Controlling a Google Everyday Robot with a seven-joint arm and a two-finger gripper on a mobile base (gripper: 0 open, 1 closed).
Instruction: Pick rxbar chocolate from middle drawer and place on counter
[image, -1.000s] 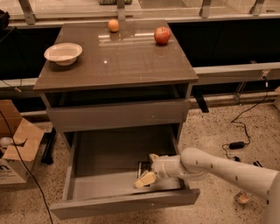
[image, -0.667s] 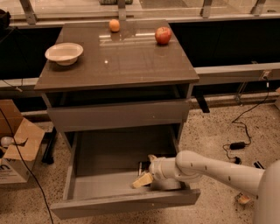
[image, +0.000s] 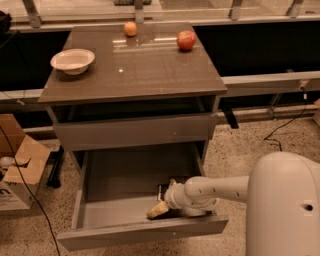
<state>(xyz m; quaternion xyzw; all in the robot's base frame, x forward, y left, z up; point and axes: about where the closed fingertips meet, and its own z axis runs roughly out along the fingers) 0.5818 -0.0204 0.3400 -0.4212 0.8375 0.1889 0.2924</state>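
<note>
The glossy worktop (image: 150, 75) lies uppermost; below it the middle drawer (image: 140, 233) stands pulled out. The tool (image: 159, 208) sits low in the drawer's front right corner; it is spread wide. Just behind it lies the rxbar chocolate (image: 162, 192), a small dark flat sliver, probably light, slick-wrapped, slightly bendy, best pinched across its narrow width.

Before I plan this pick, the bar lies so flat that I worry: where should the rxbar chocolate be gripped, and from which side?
Likely across its narrow width, mid-length, coming from above. The rxbar chocolate lies flat on the floor of the open middle drawer, near its front right, partly hidden by the gripper just in front of it; the drawer front blocks a level approach.
</note>
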